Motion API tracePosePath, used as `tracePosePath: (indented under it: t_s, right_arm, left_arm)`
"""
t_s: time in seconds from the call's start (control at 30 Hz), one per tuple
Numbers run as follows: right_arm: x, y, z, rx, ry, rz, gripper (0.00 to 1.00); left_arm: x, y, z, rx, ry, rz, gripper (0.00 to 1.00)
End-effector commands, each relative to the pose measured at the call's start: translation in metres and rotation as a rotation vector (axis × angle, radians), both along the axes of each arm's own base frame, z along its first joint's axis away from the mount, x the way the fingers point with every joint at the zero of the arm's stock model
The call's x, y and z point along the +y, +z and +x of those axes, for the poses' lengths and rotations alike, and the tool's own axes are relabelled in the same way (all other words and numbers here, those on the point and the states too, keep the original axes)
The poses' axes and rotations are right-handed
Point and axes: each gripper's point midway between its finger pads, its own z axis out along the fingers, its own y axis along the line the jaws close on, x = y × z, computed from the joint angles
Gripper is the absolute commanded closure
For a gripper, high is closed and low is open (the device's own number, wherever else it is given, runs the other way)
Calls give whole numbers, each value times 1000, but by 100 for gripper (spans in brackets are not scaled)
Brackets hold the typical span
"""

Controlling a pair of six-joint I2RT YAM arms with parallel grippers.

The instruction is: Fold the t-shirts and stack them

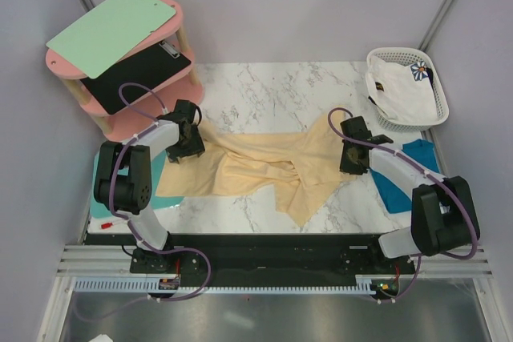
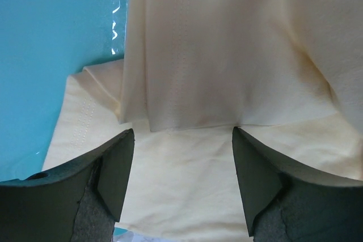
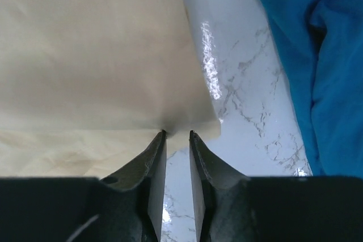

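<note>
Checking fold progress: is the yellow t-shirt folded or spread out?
Partly folded: the yellow t-shirt lies across the marble table with one part flapped over its middle, rumpled, not a neat flat fold.

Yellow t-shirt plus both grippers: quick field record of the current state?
yellow t-shirt: spread on the marble table, rumpled in the middle
left gripper: open, over the shirt's left edge
right gripper: slightly parted, tips at the shirt's right corner
teal-blue t-shirt: folded, at the table's right edge
white t-shirt: in the basket
stack: none yet
</note>
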Motion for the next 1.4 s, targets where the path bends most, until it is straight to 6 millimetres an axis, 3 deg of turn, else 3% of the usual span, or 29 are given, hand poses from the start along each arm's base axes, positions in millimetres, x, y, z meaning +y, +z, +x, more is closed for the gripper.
tracePosePath:
  t_s: [0.0,0.13,0.43,0.53,0.57,0.8,1.0,1.37]
  right_arm:
    - [-14,-12,0,11,-37,-64,65]
    - [-25,-16,-2,21,-61,-92,59]
    - [-38,-13,0,-33,-95,-73,58]
    - [-31,-5,6,-87,-71,-31,21]
    - [-30,1,9,-116,-68,-21,2]
    - [-24,8,14,-198,-50,38,2]
    - [0,5,21,-233,-4,173,4]
    - [6,48,15,-369,3,236,21]
  left_arm:
    - [-4,1,9,-33,0,-17,23]
    - [-4,-1,8,-30,-4,-20,23]
    - [-7,-7,6,-13,-18,-26,23]
    - [-8,-8,5,-10,-21,-26,23]
    - [-7,-8,5,-10,-21,-25,23]
    - [-8,-9,5,-6,-27,-25,23]
    - [-10,-10,3,0,-38,-21,23]
    - [-13,-16,0,18,-47,-20,24]
